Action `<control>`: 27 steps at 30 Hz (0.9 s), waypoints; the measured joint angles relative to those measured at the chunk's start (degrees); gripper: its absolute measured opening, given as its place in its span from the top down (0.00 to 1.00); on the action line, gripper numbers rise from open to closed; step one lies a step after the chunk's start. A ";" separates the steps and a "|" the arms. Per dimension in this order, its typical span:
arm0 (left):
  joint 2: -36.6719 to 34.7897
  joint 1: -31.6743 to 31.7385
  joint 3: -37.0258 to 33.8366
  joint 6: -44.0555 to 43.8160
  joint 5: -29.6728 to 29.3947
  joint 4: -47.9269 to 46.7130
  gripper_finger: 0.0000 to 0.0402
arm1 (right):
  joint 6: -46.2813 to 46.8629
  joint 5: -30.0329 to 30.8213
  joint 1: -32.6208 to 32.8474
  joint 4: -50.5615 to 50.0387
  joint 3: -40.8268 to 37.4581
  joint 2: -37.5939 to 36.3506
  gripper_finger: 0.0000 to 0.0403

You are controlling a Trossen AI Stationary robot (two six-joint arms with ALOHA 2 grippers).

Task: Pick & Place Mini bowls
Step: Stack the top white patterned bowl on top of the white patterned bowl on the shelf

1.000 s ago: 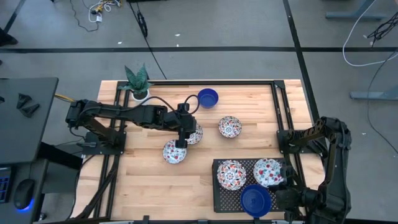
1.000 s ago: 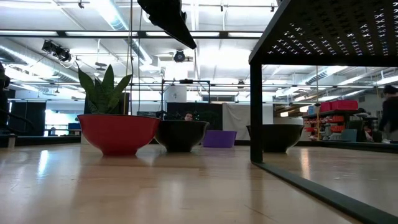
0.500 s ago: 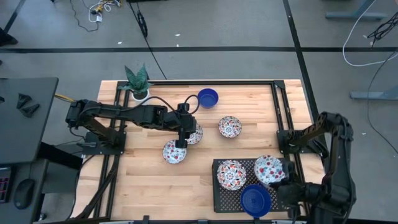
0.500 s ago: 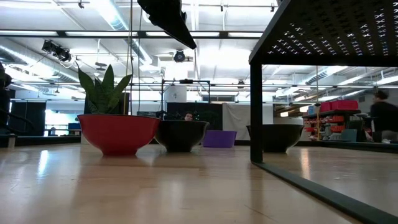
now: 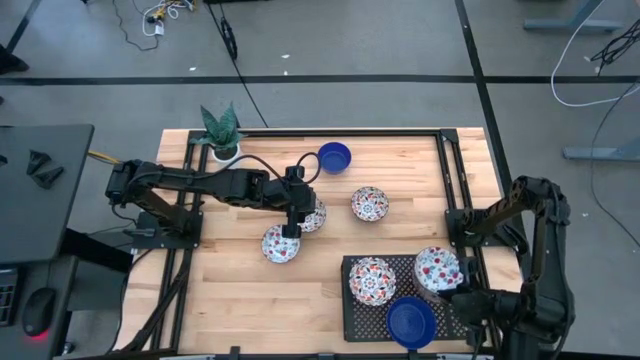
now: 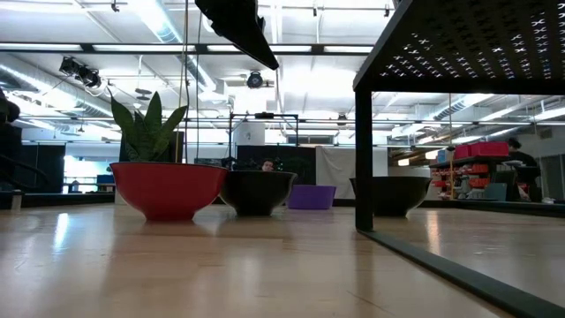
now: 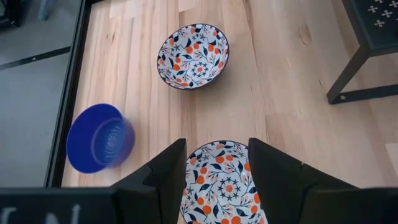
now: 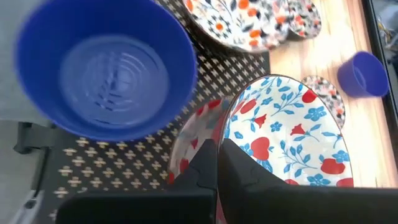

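No brand, label or writing can be read anywhere in these views.

Right hand [image 8: 217,158] is over the black perforated rack [image 5: 360,308] at the counter's [image 5: 240,300] near right corner, and its fingers are clamped on the rim of a red-and-blue floral bowl [image 5: 437,268]. In the right wrist view that bowl [image 8: 286,134] tilts up off the mesh, with another floral bowl [image 8: 196,140] showing beneath it. Compared with 1 second ago, the held bowl sits a little farther right and higher in the high view, and the right arm has shifted with it.

On the rack beside it: 1 floral bowl [image 5: 371,279] and 1 cobalt blue bowl [image 5: 411,321] at the near edge.

Left hand [image 7: 217,163] hangs over the middle of the counter with its fingers apart, straddling a floral bowl [image 7: 222,177] without touching it. It has not moved since the earlier frames. Just beside that one, another floral bowl [image 5: 282,243] lies nearer the front edge.

Farther out, 1 floral bowl [image 5: 369,204] sits alone on the bare wood, and a blue bowl [image 5: 334,157] stands near the far edge. The potted plant [image 5: 222,133] is at the far left corner. All of these lie just as before.
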 joint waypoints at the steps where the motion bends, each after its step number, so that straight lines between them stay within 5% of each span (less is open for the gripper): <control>1: 0.00 0.00 0.00 -0.01 0.00 0.00 0.56 | 0.60 0.09 0.20 0.03 -0.87 -0.33 1.00; 27: 0.00 0.00 0.00 -1.01 0.02 0.00 0.56 | 6.87 2.66 0.73 0.09 -2.49 -1.04 1.00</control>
